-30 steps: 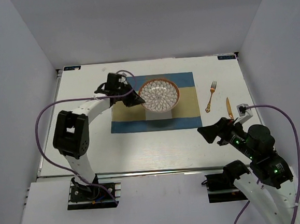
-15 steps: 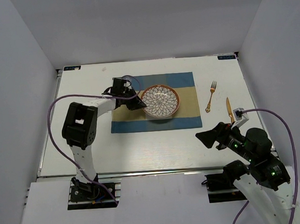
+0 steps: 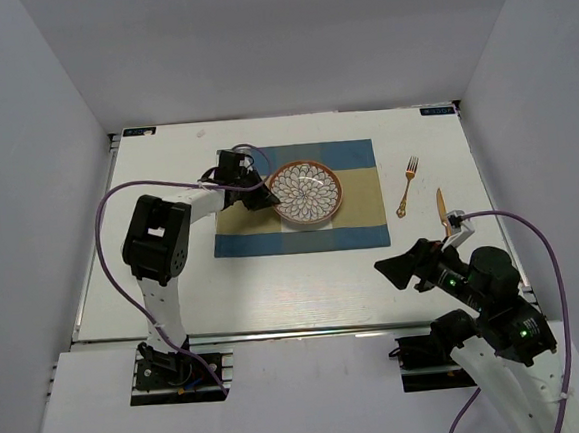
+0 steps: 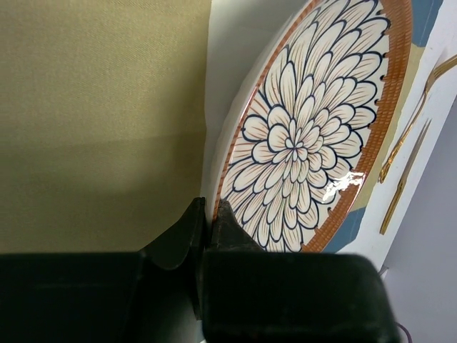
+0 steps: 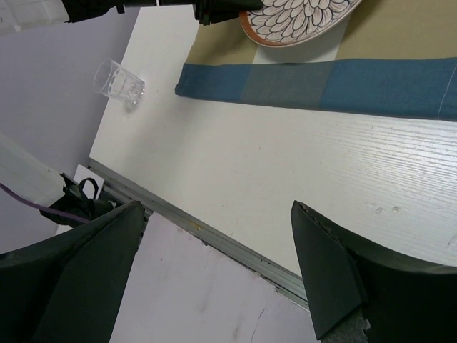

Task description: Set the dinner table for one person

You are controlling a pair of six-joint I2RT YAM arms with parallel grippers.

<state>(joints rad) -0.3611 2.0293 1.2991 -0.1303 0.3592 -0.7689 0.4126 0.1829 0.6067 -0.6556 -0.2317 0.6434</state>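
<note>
A flower-patterned plate (image 3: 306,193) with an orange rim sits low over the blue-and-tan checked placemat (image 3: 361,233) on the white dinner table (image 3: 175,286). My left gripper (image 3: 261,198) is shut on the plate's left rim. The left wrist view shows the rim pinched between the fingers (image 4: 227,227), with the plate (image 4: 307,128) tilted over the placemat (image 4: 100,121). I cannot tell whether the plate rests flat. My right gripper (image 3: 394,266) is open and empty over the table's near right part, and its wrist view shows the jaws (image 5: 214,207) wide apart.
A gold fork (image 3: 407,185) and a gold knife (image 3: 441,210) lie on the table right of the placemat. A clear glass (image 5: 119,82) stands on the table beyond the placemat's left end. The table's near edge (image 5: 214,239) runs below my right gripper.
The left gripper has lowered the plate toward the placemat and drawn it slightly left. The right gripper has drifted a little left and nearer.
</note>
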